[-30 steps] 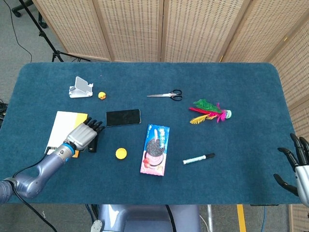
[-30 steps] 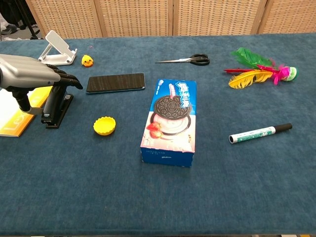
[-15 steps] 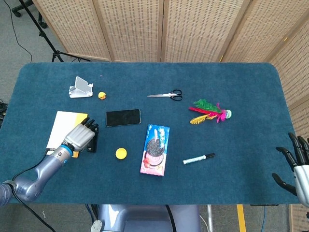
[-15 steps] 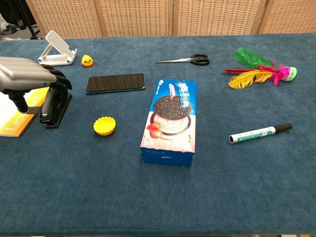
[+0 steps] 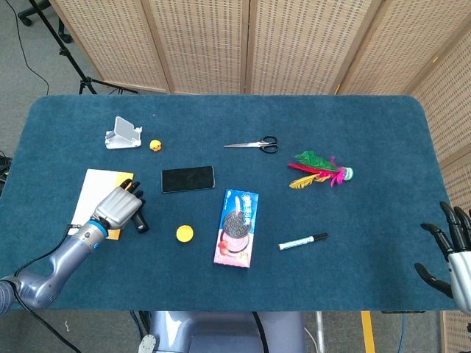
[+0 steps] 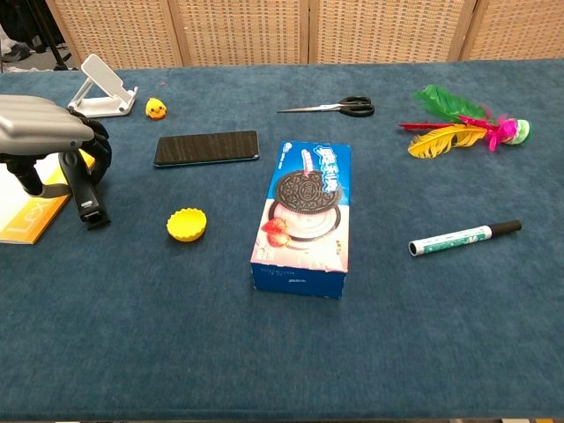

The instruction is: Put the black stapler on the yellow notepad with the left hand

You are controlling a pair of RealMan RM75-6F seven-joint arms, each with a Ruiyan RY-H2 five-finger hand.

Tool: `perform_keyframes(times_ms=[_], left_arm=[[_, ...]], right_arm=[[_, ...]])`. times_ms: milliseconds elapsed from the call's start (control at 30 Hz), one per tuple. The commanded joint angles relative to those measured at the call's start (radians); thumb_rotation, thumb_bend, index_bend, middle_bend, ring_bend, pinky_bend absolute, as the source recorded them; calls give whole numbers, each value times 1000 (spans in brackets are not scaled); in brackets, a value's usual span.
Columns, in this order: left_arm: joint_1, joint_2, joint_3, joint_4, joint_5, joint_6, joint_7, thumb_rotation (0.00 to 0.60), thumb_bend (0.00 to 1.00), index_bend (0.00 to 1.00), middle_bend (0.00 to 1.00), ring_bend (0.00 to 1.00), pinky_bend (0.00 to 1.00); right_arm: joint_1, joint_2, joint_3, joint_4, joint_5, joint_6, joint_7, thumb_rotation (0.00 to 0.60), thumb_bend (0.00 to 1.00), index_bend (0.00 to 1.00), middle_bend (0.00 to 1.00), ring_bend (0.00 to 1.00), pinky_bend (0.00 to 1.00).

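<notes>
1. The grey metal left hand (image 6: 40, 132) had curled its fingers around the black stapler (image 6: 85, 189), which it had only rested over a second earlier.
2. The stapler, flat on the blue felt table (image 5: 309, 140) before, now stood tipped on its front end, just beside the yellow notepad (image 5: 99, 195).
3. So the grasp looked made; lifting and carrying left onto the notepad remained.
4. The right hand (image 5: 452, 246) hung spread and empty above the table's right end.
</notes>
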Motion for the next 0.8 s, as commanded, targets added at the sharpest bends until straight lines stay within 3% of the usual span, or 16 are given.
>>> perform_keyframes(times_ms=[33,500,800], left_arm=[[1,3,2,-2,4,3,2,600,438,518,299,104,121],[25,89,-8,-34,31,52,-31,600,440,520,299,107,121],[84,158,-4,31,59,72,-139,600,439,520,299,107,121]], right_arm=[[0,1,0,-1,0,1,2,600,208,257,22,5,0],[-4,5,-4,-6,-10,5,2,600,208,257,22,5,0],[-6,6,-10,-19,-35,11,-17,600,208,257,22,5,0]])
